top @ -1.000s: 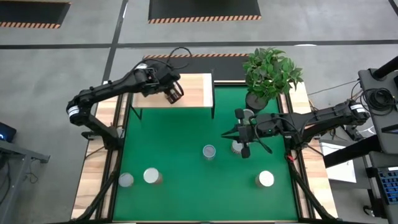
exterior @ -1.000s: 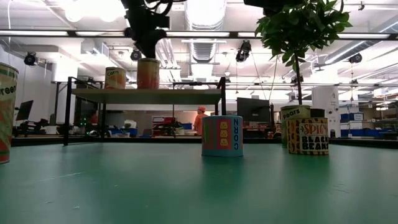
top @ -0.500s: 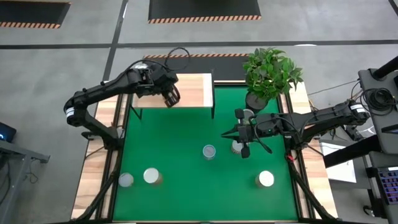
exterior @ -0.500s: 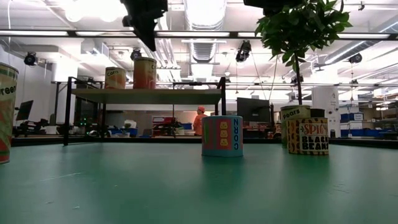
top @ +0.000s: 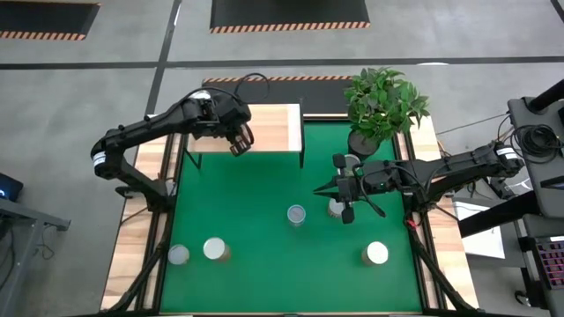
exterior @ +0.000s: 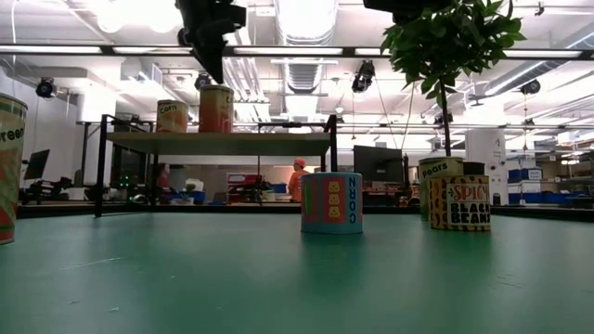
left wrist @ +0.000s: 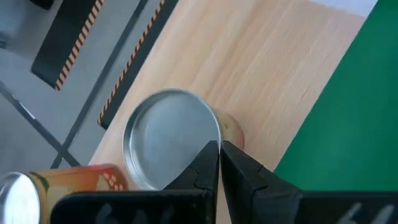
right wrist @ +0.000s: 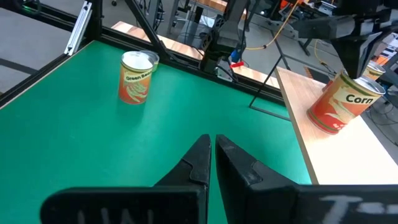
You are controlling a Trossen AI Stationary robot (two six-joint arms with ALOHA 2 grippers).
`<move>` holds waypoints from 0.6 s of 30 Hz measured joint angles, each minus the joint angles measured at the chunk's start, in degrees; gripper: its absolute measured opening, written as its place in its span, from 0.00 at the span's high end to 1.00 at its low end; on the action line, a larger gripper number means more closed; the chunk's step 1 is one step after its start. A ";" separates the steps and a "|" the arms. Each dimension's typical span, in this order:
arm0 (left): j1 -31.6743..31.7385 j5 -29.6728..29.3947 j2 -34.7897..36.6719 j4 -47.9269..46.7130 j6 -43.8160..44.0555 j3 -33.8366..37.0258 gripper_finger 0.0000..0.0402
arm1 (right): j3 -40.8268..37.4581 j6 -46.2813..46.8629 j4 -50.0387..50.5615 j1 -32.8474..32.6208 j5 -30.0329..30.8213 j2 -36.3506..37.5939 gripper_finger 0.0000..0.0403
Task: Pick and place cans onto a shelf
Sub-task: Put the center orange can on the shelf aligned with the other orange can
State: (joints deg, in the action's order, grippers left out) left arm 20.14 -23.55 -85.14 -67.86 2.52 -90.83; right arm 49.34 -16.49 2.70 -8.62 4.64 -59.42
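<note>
On the far left of the low view a tall can (exterior: 7,167) stands cut off by the edge, upright on the green mat (top: 264,220); from above, two cans (top: 179,254) (top: 214,249) sit near the front left corner, silvery tops up. Further back, the shelf (top: 273,128) stands at the mat's rear left, and the left gripper (top: 238,141) hangs above its wood top with its fingers pressed together on nothing. Its wrist camera looks down on the lid of an upright can (left wrist: 173,146) directly beneath the fingertips, with a second, orange-labelled can (left wrist: 59,183) just beside it; the high view hides both under the arm. The low view shows them as two cans (exterior: 172,116) (exterior: 216,109) standing on the shelf, long axes vertical, the gripper tip just above and apart from the nearer one. Mid-mat stands a blue can (exterior: 331,202), upright. To its right the right gripper (top: 339,198) hovers high, fingers closed and empty, beside a can (top: 336,208) partly hidden under it from above. The low view shows two cans there, a "Pears" one (exterior: 436,186) and a "Spicy Black Beans" one (exterior: 459,202), under the plant (top: 383,106). A last can (top: 376,254) stands front right.
</note>
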 joint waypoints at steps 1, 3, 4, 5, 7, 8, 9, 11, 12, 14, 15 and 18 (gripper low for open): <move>0.00 -0.01 0.00 -0.31 0.02 0.00 1.00 | 0.00 0.00 0.01 0.00 0.00 0.00 0.97; -0.01 -1.12 0.00 -0.31 -0.01 0.00 1.00 | 0.00 0.00 0.00 0.00 0.00 0.00 0.97; -0.02 -2.18 0.00 0.06 0.00 0.00 1.00 | 0.01 0.00 0.00 0.00 0.00 0.00 0.97; 0.00 -3.36 0.00 0.69 0.00 0.00 1.00 | 0.00 0.00 0.00 0.00 0.00 0.00 0.97; 0.06 -5.27 0.00 1.43 0.01 0.00 1.00 | 0.01 0.00 0.00 0.00 0.00 -0.02 0.97; 0.15 -5.82 0.00 1.73 0.00 0.00 1.00 | 0.01 0.00 0.02 0.00 -0.01 -0.02 0.97; 0.24 -5.92 0.01 1.80 0.00 0.00 1.00 | 0.01 0.00 0.01 0.00 -0.01 -0.02 0.97; 0.28 -5.97 0.03 1.83 0.00 0.53 1.00 | 0.00 0.00 0.02 0.00 0.00 -0.02 0.97; 0.28 -5.95 0.04 1.81 0.00 0.96 1.00 | 0.00 0.02 0.04 0.00 -0.02 -0.02 0.97; 0.28 -5.97 0.04 1.79 0.00 2.01 1.00 | 0.00 0.00 0.09 0.00 -0.02 -0.02 0.97; 0.28 -5.95 0.04 1.69 0.00 2.52 1.00 | 0.00 0.01 0.15 0.00 -0.02 -0.02 0.97; 0.28 -6.60 0.16 0.53 0.09 3.21 1.00 | 0.00 0.02 0.36 0.00 -0.02 -0.04 0.97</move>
State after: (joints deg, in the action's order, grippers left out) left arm 20.43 -30.15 -84.98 -67.33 2.62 -87.62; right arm 49.34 -16.47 3.06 -8.62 4.62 -59.46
